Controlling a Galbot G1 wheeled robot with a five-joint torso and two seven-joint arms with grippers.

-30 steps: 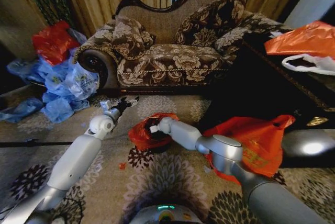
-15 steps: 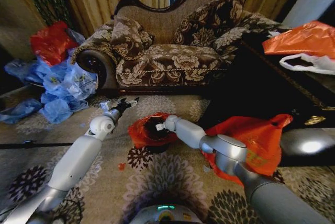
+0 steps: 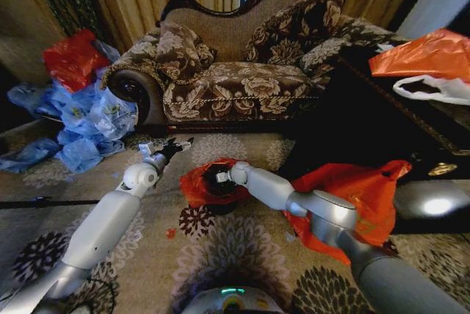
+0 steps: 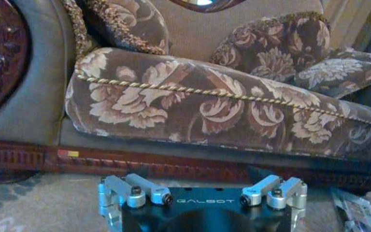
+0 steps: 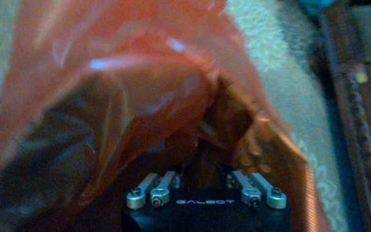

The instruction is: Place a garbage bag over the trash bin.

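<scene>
The right gripper (image 3: 217, 177) is pushed down into the mouth of the garbage bag (image 3: 197, 185), which sits draped over the trash bin (image 3: 220, 206) on the carpet in front of the sofa (image 3: 235, 72); the plastic hides its tips, but it is partly open, though I cannot tell whether it is closing, opening or holding still, and it looks to be pressing the bag inside so the film lines the bin. The left gripper (image 3: 176, 144) hangs off to the side near the sofa's base, spread wide and holding nothing, seemingly kept clear.
</scene>
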